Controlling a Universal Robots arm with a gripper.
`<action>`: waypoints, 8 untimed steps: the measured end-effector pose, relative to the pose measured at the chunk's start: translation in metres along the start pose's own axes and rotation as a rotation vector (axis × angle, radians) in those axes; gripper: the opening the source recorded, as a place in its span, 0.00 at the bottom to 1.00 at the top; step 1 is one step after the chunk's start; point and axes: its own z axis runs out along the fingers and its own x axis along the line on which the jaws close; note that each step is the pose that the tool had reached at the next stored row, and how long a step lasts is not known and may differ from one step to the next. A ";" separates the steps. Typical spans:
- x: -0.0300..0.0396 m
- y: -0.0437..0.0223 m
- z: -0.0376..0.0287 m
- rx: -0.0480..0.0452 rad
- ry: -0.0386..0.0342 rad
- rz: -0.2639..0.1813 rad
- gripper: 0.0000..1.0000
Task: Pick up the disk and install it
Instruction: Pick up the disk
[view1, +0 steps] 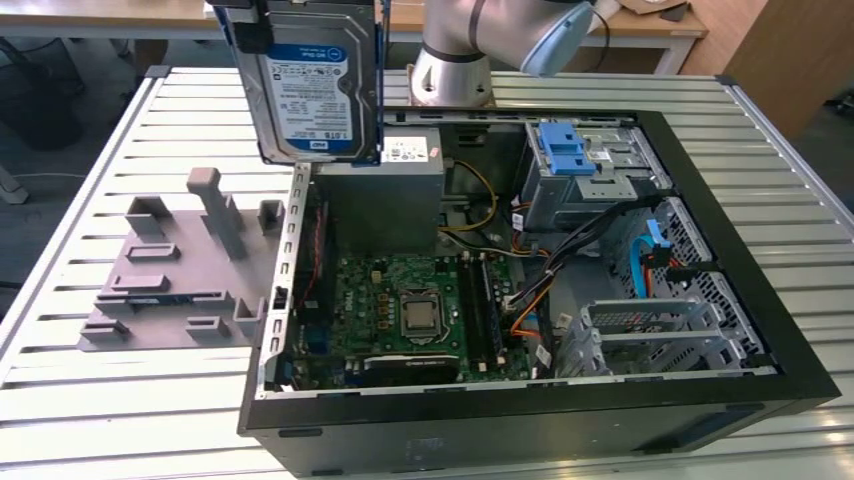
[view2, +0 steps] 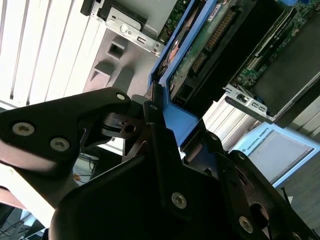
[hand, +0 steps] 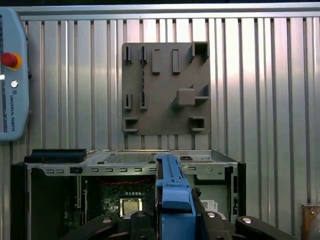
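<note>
Two black jaws are closed on the blue plastic carrier frame (view2: 182, 122) edging the disk (view1: 310, 85), a flat silver white-labelled hard drive, which hangs upright over the open black computer case (view1: 767, 330) toward the exterior view's left. A good carry likely needs a square, firm hold and a path clear of the loose cables (view1: 534, 290) beside the grey metal drive cage (view1: 601, 185). Beyond, the white slatted table (view1: 107, 420) bears a grey moulded fixture plate (hand: 165, 115).
</note>
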 end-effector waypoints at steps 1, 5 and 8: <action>0.0000 0.0000 -0.0001 0.0013 -0.0008 0.000 0.37; 0.0003 0.0000 0.0000 0.0252 -0.0020 0.000 0.37; 0.0045 -0.0001 0.0003 0.0325 -0.0022 0.000 0.37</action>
